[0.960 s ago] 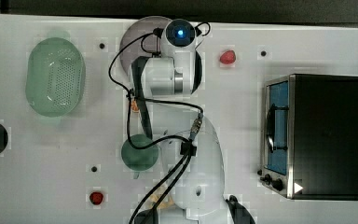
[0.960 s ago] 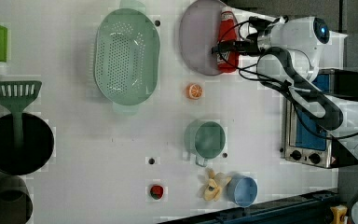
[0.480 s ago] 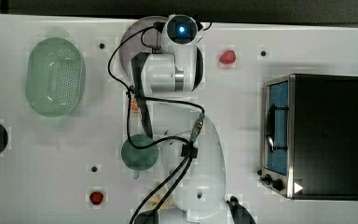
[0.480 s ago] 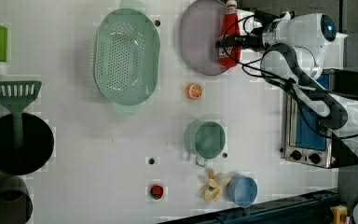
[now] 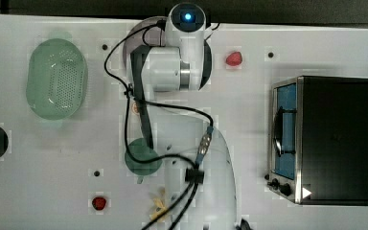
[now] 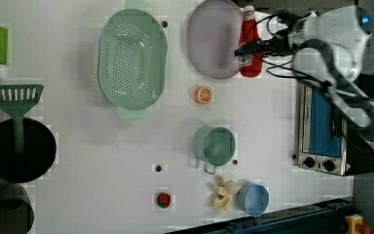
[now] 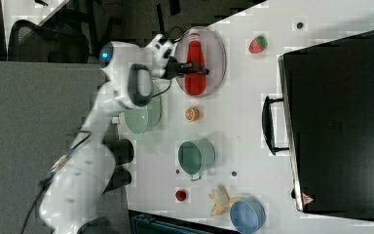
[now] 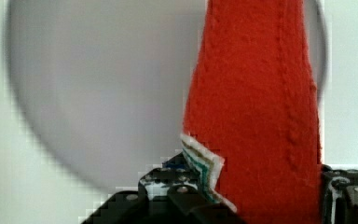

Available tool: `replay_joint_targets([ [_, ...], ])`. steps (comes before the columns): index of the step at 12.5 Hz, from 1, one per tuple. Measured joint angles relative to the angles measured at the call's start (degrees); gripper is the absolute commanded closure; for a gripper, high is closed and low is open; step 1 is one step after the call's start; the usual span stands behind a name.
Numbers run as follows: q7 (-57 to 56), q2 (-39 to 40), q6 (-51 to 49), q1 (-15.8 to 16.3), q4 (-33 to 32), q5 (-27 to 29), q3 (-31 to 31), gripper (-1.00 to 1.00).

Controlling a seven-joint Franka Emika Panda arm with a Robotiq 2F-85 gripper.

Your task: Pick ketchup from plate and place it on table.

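Pincer (image 6: pixel 247 50) of mine clamps the ketchup (image 6: pixel 250 41) across its middle, 1 finger per side, so it clears the plate (image 6: pixel 213 41).

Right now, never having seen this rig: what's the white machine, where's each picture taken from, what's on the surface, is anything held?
The white machine is one jointed robot arm. Its hand is closed around a red ketchup bottle; the wrist view, from a camera on the arm's wrist, shows the bottle between the fingers over a pale mauve plate.

The top, left and right views are fixed cameras off the arm, looking down on the white table.

On the table: the plate, a green perforated basket, an orange slice, a green cup, a blue bowl, two small red fruits, a toaster oven and a green spatula.
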Motion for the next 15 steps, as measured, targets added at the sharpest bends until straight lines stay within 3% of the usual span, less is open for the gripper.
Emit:
replay_joint_targets([
  [2, 0.2, -6.27, -7.79, -0.12, 0.5, 3.59, 0.03, -0.19],
  [8, 2.55, -27.17, -19.09, -1.58, -0.9, 4.57, -2.42, -0.19],
  [11, 2.57, -34.58, -19.29, -2.31, -7.22, 4.47, -5.91, -0.19],
  [15, 2.6, -36.78, -18.27, -3.75, -20.25, 4.6, -7.76, -0.19],
])
